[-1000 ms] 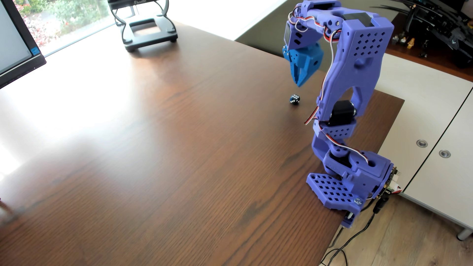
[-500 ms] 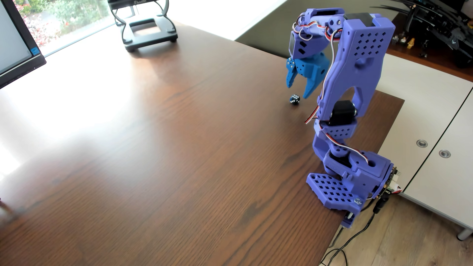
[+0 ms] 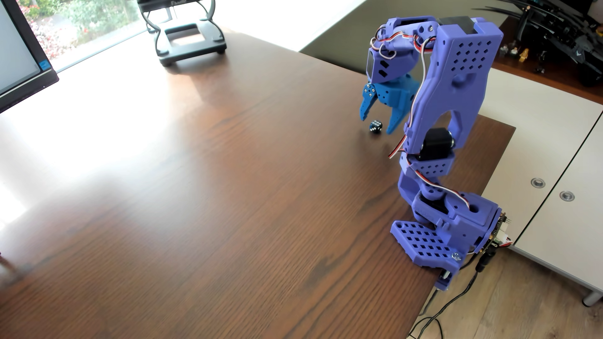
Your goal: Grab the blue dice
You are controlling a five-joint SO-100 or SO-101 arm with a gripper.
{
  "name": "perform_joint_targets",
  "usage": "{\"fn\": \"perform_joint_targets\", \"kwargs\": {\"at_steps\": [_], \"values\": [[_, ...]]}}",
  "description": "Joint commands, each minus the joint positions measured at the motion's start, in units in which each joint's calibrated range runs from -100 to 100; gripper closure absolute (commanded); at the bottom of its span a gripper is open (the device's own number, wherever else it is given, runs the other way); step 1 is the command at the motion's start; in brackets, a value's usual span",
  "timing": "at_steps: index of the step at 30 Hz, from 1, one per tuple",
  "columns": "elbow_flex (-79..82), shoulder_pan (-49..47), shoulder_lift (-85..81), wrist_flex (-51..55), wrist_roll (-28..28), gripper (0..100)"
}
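The blue dice [image 3: 375,126] is a tiny dark-blue cube with white pips, resting on the brown wooden table [image 3: 228,195] near its far right part. My gripper [image 3: 378,125] is open, with light-blue jaws pointing down. The left fingertip [image 3: 363,115] is just left of the dice and slightly above it; the right fingertip [image 3: 392,129] is just right of it. The dice sits between the two jaws, touching neither as far as I can see. The purple arm [image 3: 456,81] arches over from its base [image 3: 450,234] at the table's right edge.
A black stand [image 3: 189,39] sits at the table's far edge. A monitor [image 3: 19,55] stands at the left. The table's right edge runs beside the arm base, with white cabinets [image 3: 538,146] and cables [image 3: 456,300] beyond.
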Motion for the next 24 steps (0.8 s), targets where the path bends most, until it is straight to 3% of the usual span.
{"fn": "perform_joint_targets", "kwargs": {"at_steps": [1, 9, 15, 24], "values": [[1.22, -0.06, -0.46, -3.25, 0.26, 74], [4.21, 0.1, -0.88, -6.16, 0.36, 75], [3.85, 0.18, -0.54, -6.16, 0.36, 100], [4.21, -0.31, -1.21, -6.07, 0.41, 99]]}}
